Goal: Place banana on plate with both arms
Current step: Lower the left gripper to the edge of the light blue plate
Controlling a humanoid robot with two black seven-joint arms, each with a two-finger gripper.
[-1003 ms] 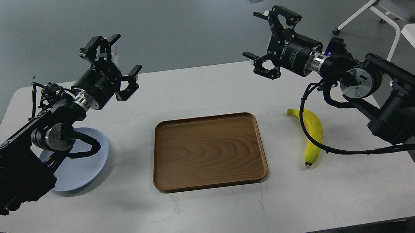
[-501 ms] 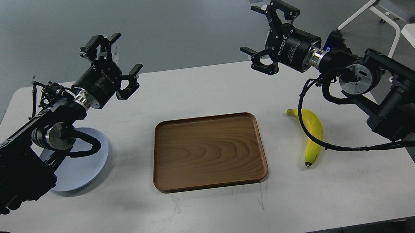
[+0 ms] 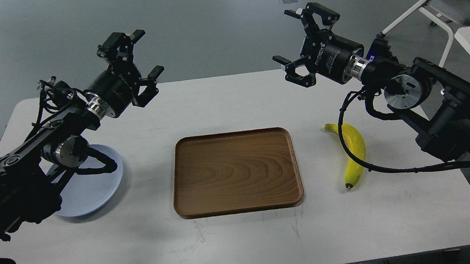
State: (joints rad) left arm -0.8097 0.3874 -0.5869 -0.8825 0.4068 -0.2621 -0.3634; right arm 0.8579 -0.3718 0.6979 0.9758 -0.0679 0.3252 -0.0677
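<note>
Two grippers, left (image 3: pixel 139 55) and right (image 3: pixel 292 35), hang spread apart above the table (image 3: pixel 244 241), holding nothing; white lettering on their bodies is unreadable.

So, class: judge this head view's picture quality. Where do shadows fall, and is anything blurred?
Head view: sharp throughout, lighting even; soft shadows beside the wooden tray and the plate; faint sheen on the banana; no blur on either gripper.

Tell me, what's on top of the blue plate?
Nothing rests on the bare part of the plate that shows. The left arm hangs over its left side and hides that part, so I cannot see there. The banana lies on the table.
</note>
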